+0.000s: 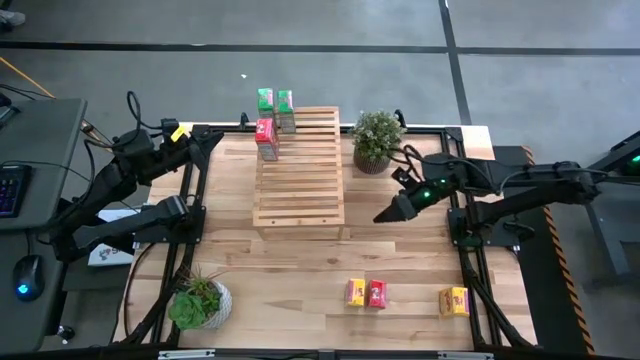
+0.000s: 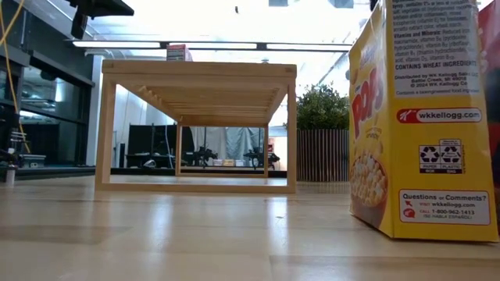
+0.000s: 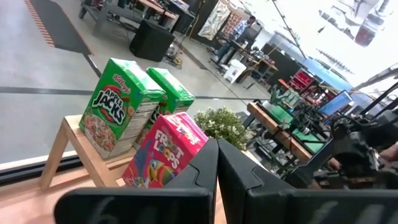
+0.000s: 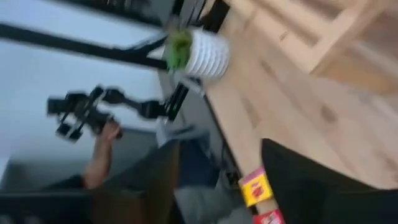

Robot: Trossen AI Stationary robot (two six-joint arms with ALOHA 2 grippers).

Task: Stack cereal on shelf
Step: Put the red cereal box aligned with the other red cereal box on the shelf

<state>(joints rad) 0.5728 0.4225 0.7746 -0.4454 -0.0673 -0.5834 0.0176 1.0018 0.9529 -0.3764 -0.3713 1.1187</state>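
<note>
Hovering beside the shelf [image 1: 299, 168], right pincer [image 1: 383, 216] stands apart-fingered, holding nothing, likely bound for the desk's [image 1: 300, 270] remaining cereal boxes [image 1: 366, 293]. Left pincer [image 3: 216, 163] rests closed, empty, parked aside.

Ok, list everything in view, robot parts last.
Green cereal: two, green, on the shelf's far end, side by side.
Red cereal: two, red/pink; one on the shelf's left edge, one on the table's near side.
Yellow cereal: two, yellow, near side; one beside the red box, one apart to the right.
Shelf: one, light wood, table centre.
Plants: two, green; right of the shelf, and near-left corner.
Left end effector: shut, left edge.
Right end effector: open, right of the shelf.
</note>
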